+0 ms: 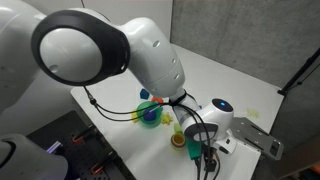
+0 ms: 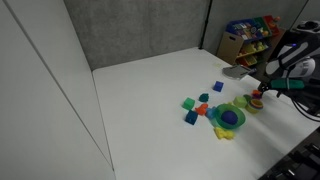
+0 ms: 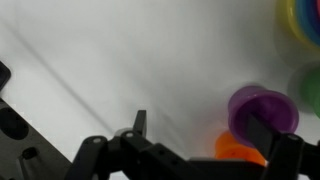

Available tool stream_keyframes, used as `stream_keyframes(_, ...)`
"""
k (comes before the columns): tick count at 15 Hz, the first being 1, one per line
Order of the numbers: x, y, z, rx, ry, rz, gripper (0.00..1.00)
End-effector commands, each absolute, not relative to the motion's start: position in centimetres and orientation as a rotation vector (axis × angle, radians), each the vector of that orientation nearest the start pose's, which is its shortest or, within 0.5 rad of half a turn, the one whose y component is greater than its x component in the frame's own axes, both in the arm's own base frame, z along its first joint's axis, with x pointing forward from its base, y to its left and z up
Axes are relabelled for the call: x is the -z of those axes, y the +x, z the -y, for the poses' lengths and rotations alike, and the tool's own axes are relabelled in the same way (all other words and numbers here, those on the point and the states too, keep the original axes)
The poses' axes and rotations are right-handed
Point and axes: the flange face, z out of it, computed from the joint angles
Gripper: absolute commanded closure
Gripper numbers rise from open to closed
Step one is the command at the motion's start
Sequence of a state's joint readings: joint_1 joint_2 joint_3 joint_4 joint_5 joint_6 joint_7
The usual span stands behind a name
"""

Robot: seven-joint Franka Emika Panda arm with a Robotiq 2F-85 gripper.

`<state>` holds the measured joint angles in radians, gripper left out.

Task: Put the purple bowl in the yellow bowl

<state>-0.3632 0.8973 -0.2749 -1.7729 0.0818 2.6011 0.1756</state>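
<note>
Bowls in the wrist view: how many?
2 clearly: the purple bowl at right, the orange bowl below it; cut-off coloured shapes at the right edge may be more.

the purple bowl (image 3: 262, 106) looked like smooth, faintly glossy plastic, and so did the orange bowl (image 3: 234, 149). the white table (image 3: 120, 60) was matt, the arm shell (image 1: 150, 55) glossy plastic.
</note>
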Motion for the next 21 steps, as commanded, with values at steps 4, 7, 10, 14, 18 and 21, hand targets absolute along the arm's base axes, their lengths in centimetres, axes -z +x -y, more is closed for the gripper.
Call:
stream_keyframes(4, -4.7, 51.7, 37.4, -0.087, -3.038, -1.304, 0.36)
stream_keyframes(7, -4.3, 51.6, 37.1, -0.091, -3.043, -1.306, 0.59)
stream_keyframes(10, -4.8, 51.5, 37.1, -0.091, -3.035, -1.312, 0.84)
stream_keyframes(14, -7.1, 51.4, 37.0, -0.057, -3.014, -1.322, 0.98)
stream_keyframes(18, -10.8, 51.4, 35.5, 0.001, -3.009, -1.289, 0.95)
stream_keyframes(21, -12.5, 51.1, 33.7, 0.018, -3.006, -1.252, 0.95)
